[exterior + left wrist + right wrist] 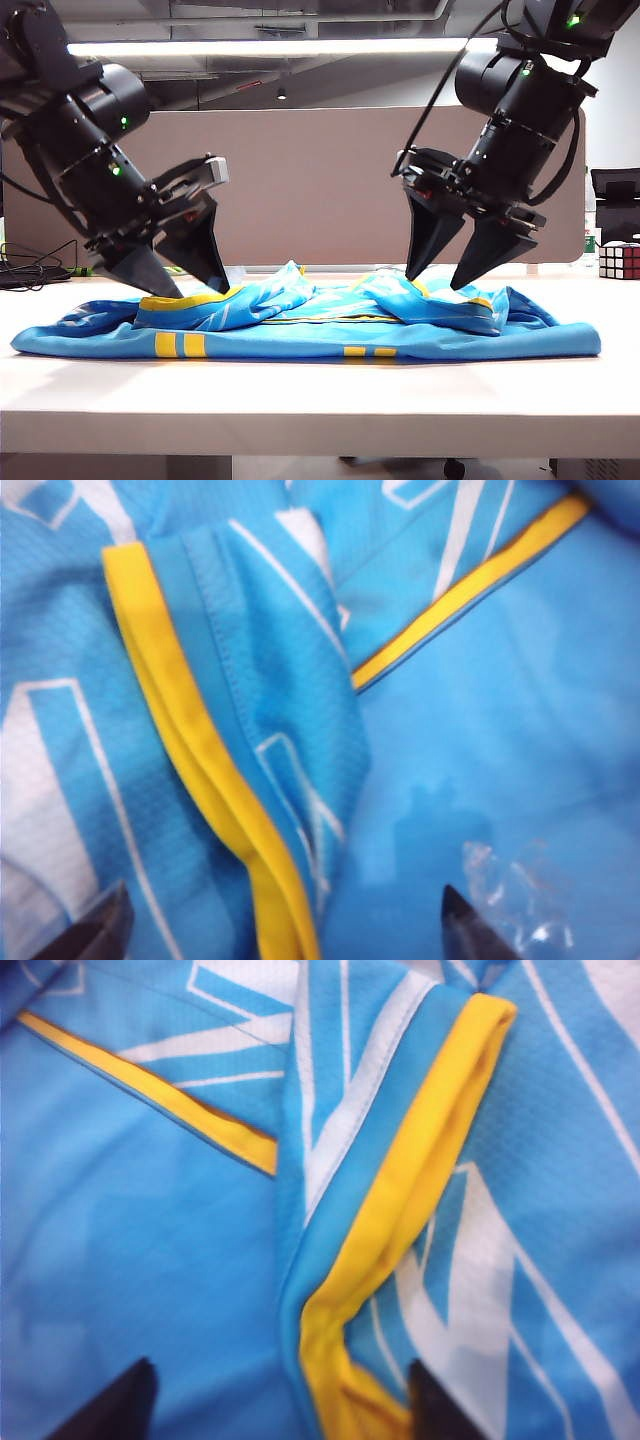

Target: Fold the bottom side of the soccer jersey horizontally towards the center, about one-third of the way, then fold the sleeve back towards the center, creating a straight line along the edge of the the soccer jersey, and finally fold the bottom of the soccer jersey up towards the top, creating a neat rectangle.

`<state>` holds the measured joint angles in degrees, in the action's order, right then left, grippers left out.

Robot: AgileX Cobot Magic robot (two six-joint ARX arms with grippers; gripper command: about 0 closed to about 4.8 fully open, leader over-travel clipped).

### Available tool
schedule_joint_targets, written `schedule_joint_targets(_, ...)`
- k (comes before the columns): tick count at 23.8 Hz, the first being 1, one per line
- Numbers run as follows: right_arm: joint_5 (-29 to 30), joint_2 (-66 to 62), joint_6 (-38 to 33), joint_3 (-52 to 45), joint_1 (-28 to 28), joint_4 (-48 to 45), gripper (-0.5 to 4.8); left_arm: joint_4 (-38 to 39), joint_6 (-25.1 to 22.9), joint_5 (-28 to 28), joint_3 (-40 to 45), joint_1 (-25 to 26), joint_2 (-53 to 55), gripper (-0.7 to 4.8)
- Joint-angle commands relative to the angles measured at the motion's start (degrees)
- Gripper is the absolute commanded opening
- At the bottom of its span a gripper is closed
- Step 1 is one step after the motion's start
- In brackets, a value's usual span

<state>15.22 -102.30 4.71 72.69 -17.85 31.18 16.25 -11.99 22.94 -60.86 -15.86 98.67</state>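
A white table (pixel 300 400) stands before a tan partition (pixel 320 180), with a Rubik's cube (pixel 619 260) at its far right edge. The soccer jersey (pixel 300 335) lies folded and rumpled across the table. The left gripper (pixel 175 275) and right gripper (pixel 455 275) hover just above it, jaws spread wide, apparently holding nothing.

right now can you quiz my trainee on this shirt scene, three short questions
1. True or false: the left gripper is clamped shut on the shirt.
2. What stands at the table's far right edge? A) mug B) puzzle cube C) bottle
3. What colour is the band lying between the right gripper's fingertips?

Key: 1 false, both grippers are open above the cloth. 2 B, the puzzle cube. 3 yellow band.
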Motion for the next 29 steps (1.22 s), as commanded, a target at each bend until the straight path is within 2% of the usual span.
schedule_joint_targets(1,-0.3,4.6,-1.7,0.4,1.3,0.8,3.46,0.6,1.4,-1.4,-0.5,1.2,-5.2,4.15)
schedule_joint_targets(3,-0.3,7.6,-2.8,0.4,2.8,1.7,3.46,1.8,2.8,-2.8,-0.4,2.8,-8.7,4.04)
schedule_joint_targets(5,-0.1,12.1,-4.3,0.3,6.8,5.6,3.46,6.6,6.6,-3.5,-0.3,7.4,-14.1,4.04)
schedule_joint_targets(8,1.8,14.4,-5.4,-0.5,10.3,9.6,3.46,11.8,9.3,-3.0,0.5,12.5,-16.6,4.04)
schedule_joint_targets(9,4.1,14.8,-6.5,-1.3,12.0,10.0,3.46,13.0,10.1,-1.7,1.2,14.5,-16.9,4.04)
schedule_joint_targets(11,11.3,15.5,-9.5,-4.8,16.1,9.7,3.46,13.6,12.9,4.5,4.2,19.2,-17.0,4.04)
schedule_joint_targets(13,17.4,15.4,-12.6,-11.1,20.3,6.1,3.46,11.1,16.0,10.3,9.1,24.2,-16.8,4.04)
schedule_joint_targets(19,18.8,15.3,-15.8,-21.7,22.9,-2.1,3.46,5.7,17.3,10.2,15.5,25.6,-16.0,4.04)
schedule_joint_targets(29,20.9,14.0,-22.5,-31.4,22.2,-14.4,3.46,4.2,19.4,11.3,16.4,24.8,-7.7,4.04)
